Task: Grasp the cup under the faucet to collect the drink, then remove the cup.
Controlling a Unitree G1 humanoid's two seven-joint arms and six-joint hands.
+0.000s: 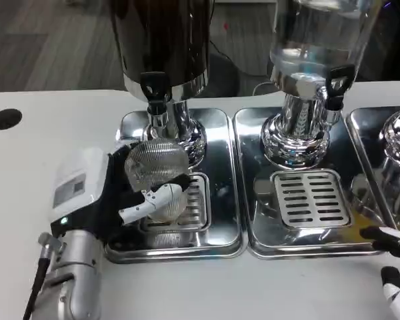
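Head view, left of centre: your left hand (143,200) wraps the ribbed clear cup (157,167) under the faucet (155,90) — light, thin-walled, easily crushed, so hold mid-wall gently

You see a clear ribbed cup (156,167) tilted toward the camera under the black faucet (155,90) of the dark dispenser, over the slotted drip tray (199,200).

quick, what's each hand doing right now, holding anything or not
Left hand: holding the clear cup under the dark dispenser's faucet.
Right hand: at the frame edge, holding nothing visible; fairly open.
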